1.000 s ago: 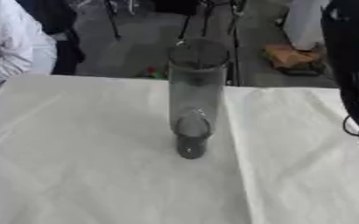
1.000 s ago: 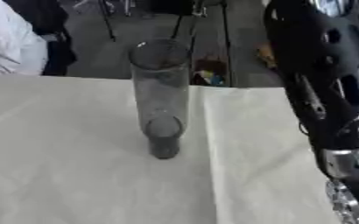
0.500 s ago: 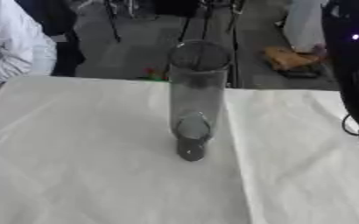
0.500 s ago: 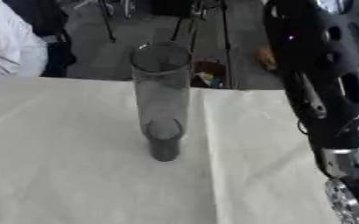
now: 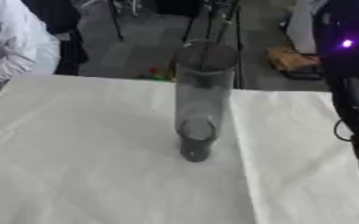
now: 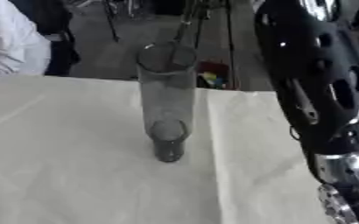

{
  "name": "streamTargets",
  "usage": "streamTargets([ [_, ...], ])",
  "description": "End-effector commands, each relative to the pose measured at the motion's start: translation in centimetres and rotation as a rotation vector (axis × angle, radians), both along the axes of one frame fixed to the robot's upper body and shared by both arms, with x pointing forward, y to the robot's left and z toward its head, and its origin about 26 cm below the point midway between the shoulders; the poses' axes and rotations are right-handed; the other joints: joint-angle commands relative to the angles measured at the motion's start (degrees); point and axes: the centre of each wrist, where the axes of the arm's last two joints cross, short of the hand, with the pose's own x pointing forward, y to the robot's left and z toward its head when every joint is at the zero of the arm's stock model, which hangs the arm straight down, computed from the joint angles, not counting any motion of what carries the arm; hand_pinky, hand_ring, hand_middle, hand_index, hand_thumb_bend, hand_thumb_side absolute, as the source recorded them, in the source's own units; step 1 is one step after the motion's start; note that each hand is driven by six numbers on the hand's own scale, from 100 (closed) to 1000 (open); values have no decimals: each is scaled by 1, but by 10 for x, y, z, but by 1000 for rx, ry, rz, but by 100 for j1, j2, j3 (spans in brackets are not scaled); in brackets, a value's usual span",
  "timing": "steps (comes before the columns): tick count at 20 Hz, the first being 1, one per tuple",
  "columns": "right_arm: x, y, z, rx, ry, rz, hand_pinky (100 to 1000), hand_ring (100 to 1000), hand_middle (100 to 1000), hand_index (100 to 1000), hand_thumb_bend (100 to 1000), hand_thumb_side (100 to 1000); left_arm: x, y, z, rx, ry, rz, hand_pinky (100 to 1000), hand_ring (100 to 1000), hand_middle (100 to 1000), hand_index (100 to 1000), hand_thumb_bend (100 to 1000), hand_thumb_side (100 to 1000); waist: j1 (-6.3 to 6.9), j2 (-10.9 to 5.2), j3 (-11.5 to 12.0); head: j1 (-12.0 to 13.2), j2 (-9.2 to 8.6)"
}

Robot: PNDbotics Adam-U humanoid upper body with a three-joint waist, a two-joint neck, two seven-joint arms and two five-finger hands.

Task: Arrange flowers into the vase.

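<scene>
**Tall glass vase alone on the white counter, robot arm at the right edge**

While the tall, clear glass cylinder vase stands upright near the middle of the counter, which is covered by a creased white cloth, nothing touches it. Its open rim sits toward the far side of the counter, and its darker, narrower base rests on the cloth beside a long fold that runs toward the near edge. Thin dark stems show inside the glass.

Along the right side, the robot's black right arm with silver joints reaches down from the upper corner, well apart from the vase. Only arm segments and a silver joint at the lower right corner are visible; whether a robot hand there is released, clenched or grasping anything cannot be told. The left robot hand appears in neither view.
</scene>
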Motion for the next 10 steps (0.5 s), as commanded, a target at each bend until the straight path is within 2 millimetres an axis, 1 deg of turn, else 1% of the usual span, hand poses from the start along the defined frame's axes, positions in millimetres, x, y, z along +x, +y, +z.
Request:
streamTargets([
  [1, -11, 4, 9, 6, -23, 24, 100, 146, 100, 127, 100, 119, -3, 0, 7, 5, -33, -8, 491, 762, 731, 808, 209, 965, 22, -117, 7, -11, -86],
  [3, -10, 5, 8, 6, -18, 29, 100, 147, 100, 126, 100, 103, -3, 0, 7, 5, -33, -9, 492, 762, 731, 808, 210, 965, 11, -121, 2, -8, -82],
  [4, -9, 5, 7, 3, -16, 29, 100, 147, 100, 127, 100, 119, -3, 0, 7, 5, -34, -9, 492, 763, 731, 808, 210, 965, 6, -122, -1, -4, -81],
  [10, -4, 10, 2, -14, 2, 39, 100, 149, 100, 126, 100, 118, -3, 0, 7, 1, -32, -10, 490, 763, 732, 808, 208, 965, 11, -106, 1, 12, -87],
])
